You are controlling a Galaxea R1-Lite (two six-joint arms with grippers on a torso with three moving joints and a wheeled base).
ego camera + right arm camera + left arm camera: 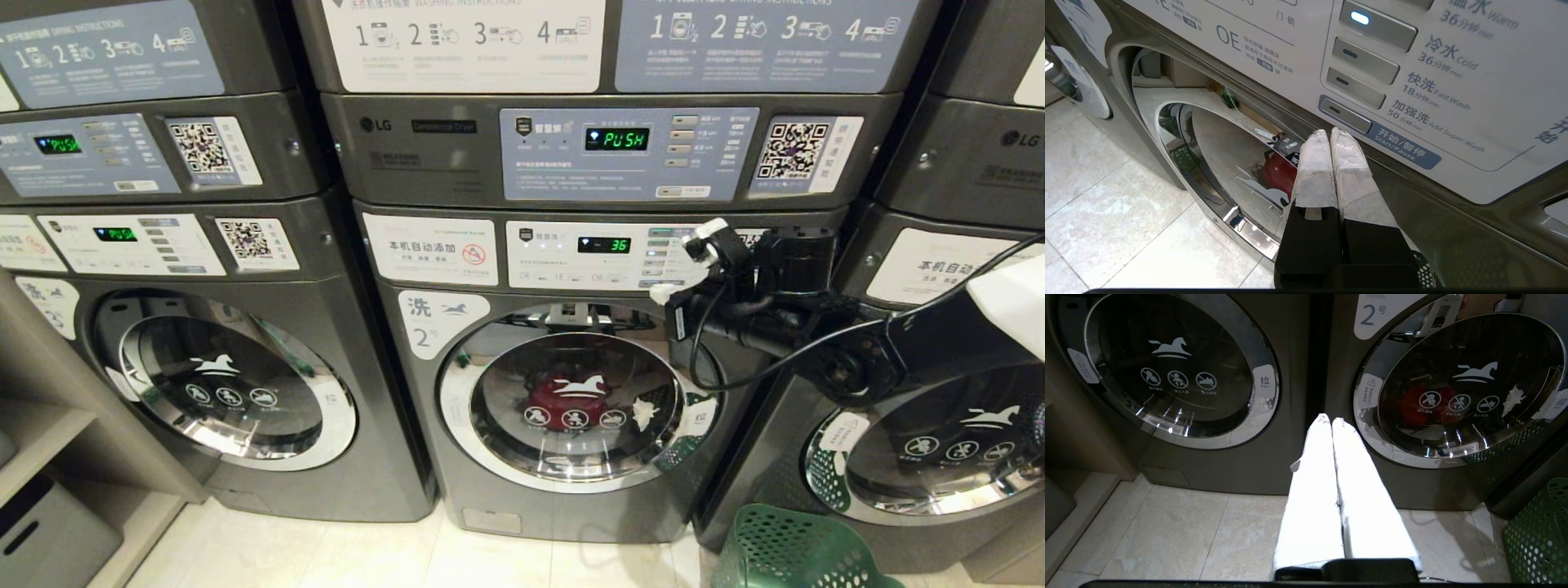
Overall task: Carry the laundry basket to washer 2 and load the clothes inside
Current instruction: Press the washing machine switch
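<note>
A row of dark grey stacked laundry machines stands on a pale tiled floor. In the head view, washer 2 fills the middle with its round chrome-rimmed door shut; a red garment shows behind the glass, and its display reads 36. The right gripper is raised before the control panel, its taped fingers pressed together and holding nothing. Only a corner of the green laundry basket shows on the floor at the lower right, cut off by the edge, so its contents cannot be seen. The left arm is out of this view.

The left wrist view adds what the head view lacks: the left gripper hangs low, fingers closed and empty, facing the seam between washer 2 and its neighbouring washer. The red garment is dim through the glass, and the basket peeks in at one edge.

The right wrist view shows the right gripper just beside the Start/Pause button; whether the tips touch the panel cannot be told. A lit blue indicator glows on one of the buttons. The red garment is partly hidden by the fingers.
</note>
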